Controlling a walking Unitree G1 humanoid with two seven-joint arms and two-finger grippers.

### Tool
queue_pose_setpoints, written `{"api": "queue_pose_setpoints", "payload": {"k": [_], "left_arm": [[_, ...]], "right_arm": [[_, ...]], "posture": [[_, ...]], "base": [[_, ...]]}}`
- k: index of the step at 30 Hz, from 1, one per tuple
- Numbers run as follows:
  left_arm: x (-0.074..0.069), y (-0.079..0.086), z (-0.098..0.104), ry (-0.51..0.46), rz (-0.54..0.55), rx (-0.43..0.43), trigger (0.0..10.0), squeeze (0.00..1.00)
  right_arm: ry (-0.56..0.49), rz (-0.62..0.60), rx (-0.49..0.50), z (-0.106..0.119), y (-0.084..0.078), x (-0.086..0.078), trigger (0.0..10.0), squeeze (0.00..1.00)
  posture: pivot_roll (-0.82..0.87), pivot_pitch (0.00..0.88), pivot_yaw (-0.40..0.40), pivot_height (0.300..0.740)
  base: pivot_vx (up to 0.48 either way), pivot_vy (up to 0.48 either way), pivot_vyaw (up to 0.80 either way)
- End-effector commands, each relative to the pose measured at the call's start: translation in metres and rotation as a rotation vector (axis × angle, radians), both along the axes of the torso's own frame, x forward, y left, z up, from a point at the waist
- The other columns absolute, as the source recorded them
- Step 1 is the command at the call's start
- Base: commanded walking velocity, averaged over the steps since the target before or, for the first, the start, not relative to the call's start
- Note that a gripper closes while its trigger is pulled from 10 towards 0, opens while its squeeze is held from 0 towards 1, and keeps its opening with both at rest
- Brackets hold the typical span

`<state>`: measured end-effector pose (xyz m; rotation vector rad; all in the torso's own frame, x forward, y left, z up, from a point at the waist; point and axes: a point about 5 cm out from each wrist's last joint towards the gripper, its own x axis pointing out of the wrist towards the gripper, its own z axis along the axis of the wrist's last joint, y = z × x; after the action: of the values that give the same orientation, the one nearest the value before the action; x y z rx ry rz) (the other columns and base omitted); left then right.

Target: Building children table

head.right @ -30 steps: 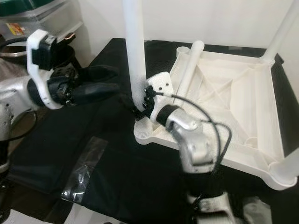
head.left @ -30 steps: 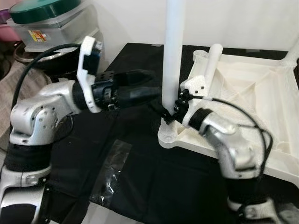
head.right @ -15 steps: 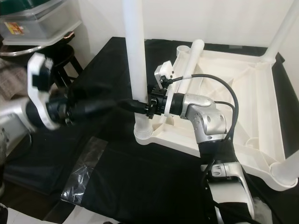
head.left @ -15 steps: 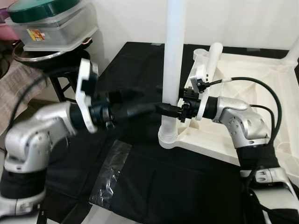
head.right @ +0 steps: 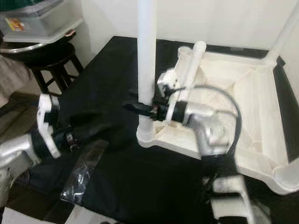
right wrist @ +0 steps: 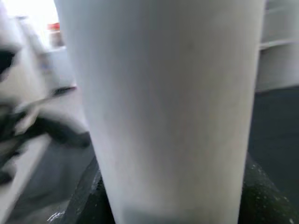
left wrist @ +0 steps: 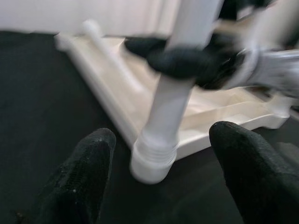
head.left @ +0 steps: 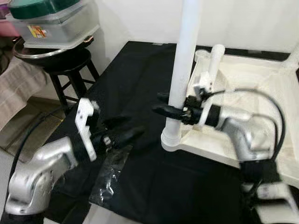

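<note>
A white children's table top [head.left: 252,88] lies upside down on a black cloth. One white leg [head.left: 184,70] stands upright in its near-left corner socket [head.left: 172,139]. My right gripper [head.left: 163,104] reaches in from the right and is shut on this leg low down, a finger on each side; in the right wrist view the leg [right wrist: 173,107] sits between the fingers [right wrist: 88,196]. My left gripper [head.left: 124,133] is open, low and to the left of the leg, clear of it; its fingers [left wrist: 79,177] frame the socket [left wrist: 156,158]. A loose leg [head.left: 214,58] lies in the top.
A black stool [head.left: 65,63] with stacked lidded containers [head.left: 49,21] stands at the far left. A clear plastic wrapper [head.left: 110,172] lies on the cloth [head.left: 131,70] near its front edge. Another fitted leg [head.right: 282,32] rises at the far right corner.
My left gripper has pulled back from the upright leg, down and to the left. The right gripper stays on the leg. The camera view has shifted slightly.
</note>
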<state>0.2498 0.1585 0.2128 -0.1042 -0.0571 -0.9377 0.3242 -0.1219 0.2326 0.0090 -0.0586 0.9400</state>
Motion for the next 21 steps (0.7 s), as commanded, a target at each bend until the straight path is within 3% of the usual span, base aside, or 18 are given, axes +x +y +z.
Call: {"api": "queue_pose_setpoints", "payload": {"k": [1, 2, 3, 4, 5, 7, 9, 12, 13, 15, 16, 18, 19, 21], "left_arm": [[-0.004, -0.002, -0.001, -0.028, 0.022, 0.032, 10.0, 0.0], [-0.009, -0.003, -0.009, -0.019, 0.042, 0.048, 10.0, 0.0], [-0.013, -0.004, -0.017, -0.015, 0.062, 0.078, 10.0, 0.0], [-0.013, -0.004, -0.017, -0.015, 0.062, 0.078, 10.0, 0.0], [-0.015, -0.005, -0.023, -0.013, 0.074, 0.097, 10.0, 0.0], [-0.015, -0.005, -0.023, -0.013, 0.074, 0.097, 10.0, 0.0], [-0.016, -0.005, -0.037, -0.019, 0.142, 0.147, 10.0, 0.0], [-0.016, -0.009, -0.046, -0.019, 0.176, 0.146, 10.0, 0.0], [-0.018, -0.014, -0.051, -0.017, 0.177, 0.144, 10.0, 0.0], [-0.019, -0.017, -0.053, -0.016, 0.177, 0.142, 10.0, 0.0], [-0.021, -0.023, -0.058, -0.013, 0.178, 0.139, 10.0, 0.0], [-0.023, -0.029, -0.063, -0.015, 0.179, 0.142, 10.0, 0.0], [-0.024, -0.032, -0.066, -0.025, 0.183, 0.151, 10.0, 0.0], [-0.023, -0.032, -0.067, -0.031, 0.196, 0.154, 10.0, 0.0]], "right_arm": [[0.184, -0.263, -0.075, -0.039, -0.009, 0.001, 0.0, 0.0], [0.237, -0.46, -0.116, -0.06, -0.01, -0.014, 0.0, 0.0], [0.265, -0.565, -0.149, -0.074, -0.008, -0.03, 0.0, 0.0], [0.265, -0.565, -0.149, -0.074, -0.008, -0.03, 0.0, 0.0], [0.282, -0.615, -0.164, -0.082, -0.007, -0.04, 0.0, 0.0], [0.282, -0.615, -0.164, -0.082, -0.007, -0.04, 0.0, 0.0], [0.297, -0.589, -0.164, -0.084, -0.001, -0.043, 0.0, 0.0], [0.284, -0.557, -0.164, -0.08, 0.004, -0.042, 0.0, 0.0], [0.277, -0.55, -0.169, -0.079, 0.005, -0.041, 2.4, 0.0], [0.271, -0.548, -0.173, -0.078, 0.005, -0.04, 2.4, 0.0], [0.257, -0.539, -0.168, -0.074, 0.006, -0.038, 10.0, 0.0], [0.229, -0.506, -0.158, -0.068, 0.007, -0.035, 10.0, 0.0], [0.207, -0.489, -0.124, -0.06, 0.008, -0.033, 10.0, 1.0], [0.154, -0.36, -0.071, -0.043, 0.008, -0.024, 10.0, 1.0]], "posture": [[0.04, 0.197, 0.019, 0.74], [0.04, 0.205, 0.022, 0.74], [0.03, 0.211, 0.032, 0.74], [0.03, 0.211, 0.032, 0.74], [0.03, 0.211, 0.032, 0.74], [0.03, 0.211, 0.032, 0.74], [0.02, 0.2, 0.046, 0.74], [0.02, 0.196, 0.047, 0.74], [0.02, 0.194, 0.049, 0.74], [0.02, 0.194, 0.049, 0.74], [0.02, 0.193, 0.051, 0.74], [0.01, 0.194, 0.056, 0.74], [0.01, 0.192, 0.059, 0.74], [0.02, 0.187, 0.061, 0.74]], "base": [[0.0, 0.0, 0.0], [0.0, 0.0, 0.0], [0.0, 0.0, 0.0], [0.0, 0.0, 0.0], [0.0, 0.0, 0.0], [0.0, 0.0, 0.0], [0.0, 0.0, 0.0], [0.0, 0.0, 0.0], [0.0, 0.0, 0.0], [0.0, 0.0, 0.0], [0.0, 0.0, 0.0], [0.0, 0.0, 0.0], [0.0, 0.0, 0.0], [0.0, 0.0, 0.0]]}}
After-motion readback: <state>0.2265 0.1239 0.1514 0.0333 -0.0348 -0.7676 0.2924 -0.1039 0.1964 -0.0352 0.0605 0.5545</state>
